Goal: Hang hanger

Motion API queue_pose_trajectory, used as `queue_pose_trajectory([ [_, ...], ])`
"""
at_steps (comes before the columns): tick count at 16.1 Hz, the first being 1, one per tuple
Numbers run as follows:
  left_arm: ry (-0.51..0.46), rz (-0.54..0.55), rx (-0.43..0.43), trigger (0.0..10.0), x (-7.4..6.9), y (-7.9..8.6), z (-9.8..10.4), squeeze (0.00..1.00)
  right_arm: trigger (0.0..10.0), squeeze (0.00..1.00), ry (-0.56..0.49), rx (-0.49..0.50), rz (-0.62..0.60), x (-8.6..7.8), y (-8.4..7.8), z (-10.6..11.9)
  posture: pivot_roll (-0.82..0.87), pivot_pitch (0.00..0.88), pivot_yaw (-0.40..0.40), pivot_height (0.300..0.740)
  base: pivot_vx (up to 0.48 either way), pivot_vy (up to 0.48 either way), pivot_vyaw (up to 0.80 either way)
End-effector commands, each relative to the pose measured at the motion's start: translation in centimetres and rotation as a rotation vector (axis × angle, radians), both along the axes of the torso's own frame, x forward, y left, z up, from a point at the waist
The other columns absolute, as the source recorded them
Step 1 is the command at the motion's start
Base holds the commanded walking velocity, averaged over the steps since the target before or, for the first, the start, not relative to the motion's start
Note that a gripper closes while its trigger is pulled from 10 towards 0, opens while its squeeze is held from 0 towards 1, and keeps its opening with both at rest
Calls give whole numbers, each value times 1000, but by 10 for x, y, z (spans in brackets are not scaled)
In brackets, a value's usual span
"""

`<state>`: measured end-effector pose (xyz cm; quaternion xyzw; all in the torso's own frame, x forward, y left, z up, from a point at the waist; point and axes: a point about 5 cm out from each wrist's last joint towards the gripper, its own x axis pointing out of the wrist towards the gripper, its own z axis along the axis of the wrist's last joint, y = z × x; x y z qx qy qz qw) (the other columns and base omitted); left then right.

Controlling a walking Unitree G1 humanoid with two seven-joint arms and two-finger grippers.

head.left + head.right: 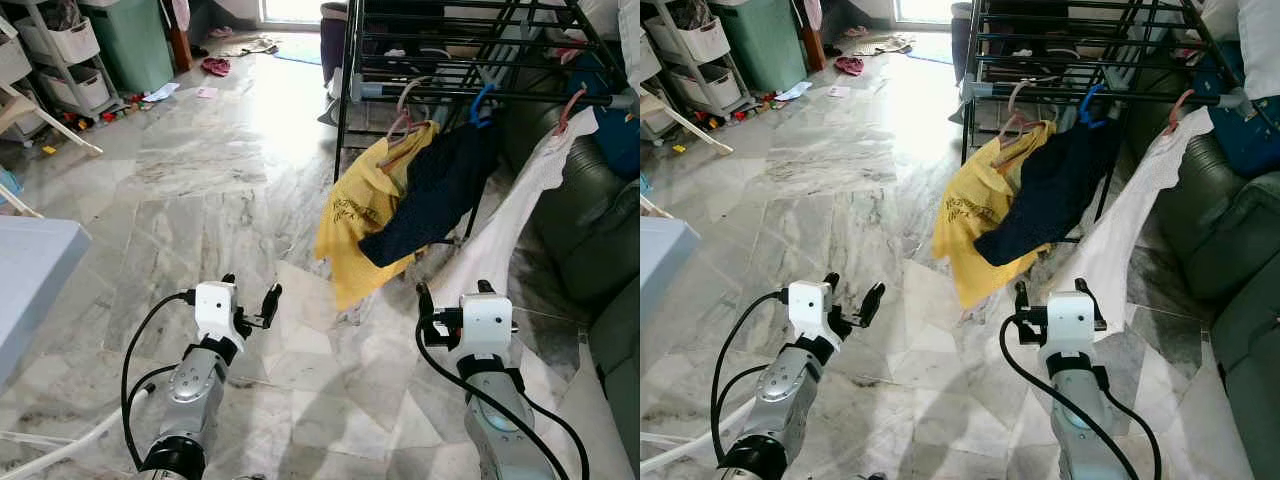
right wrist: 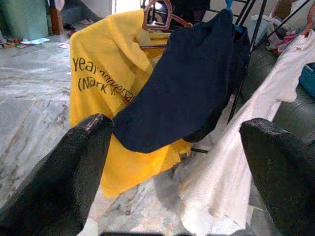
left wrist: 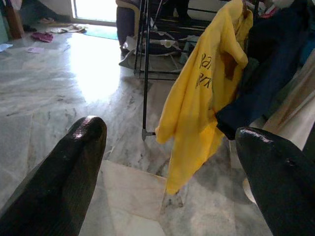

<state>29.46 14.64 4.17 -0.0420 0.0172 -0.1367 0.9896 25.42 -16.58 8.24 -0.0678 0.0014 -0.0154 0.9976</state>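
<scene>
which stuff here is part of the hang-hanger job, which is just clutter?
Job:
- black drying rack
- yellow shirt, navy garment, white garment, each on a hanger on the rack
- left pincer and right pincer, both open, empty

Clutter:
- green bin
- storage shelves
- pink slippers
- dark sofa

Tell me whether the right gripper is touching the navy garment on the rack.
Apart. In the left eye view the right gripper hangs in front of the white garment, short of the navy garment; its open fingers hold nothing.
</scene>
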Motion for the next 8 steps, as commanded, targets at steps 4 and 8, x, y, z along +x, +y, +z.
queue_pose_trajectory([
  [4,-17,1,13,10000,2,1,4,0,10000,0,10,-3,-8,0,-2,-1,-192,86,12,740,0,0,0],
  [8,-17,1,13,10000,2,1,4,0,10000,0,10,-3,-8,0,-2,-1,-192,86,12,740,0,0,0],
])
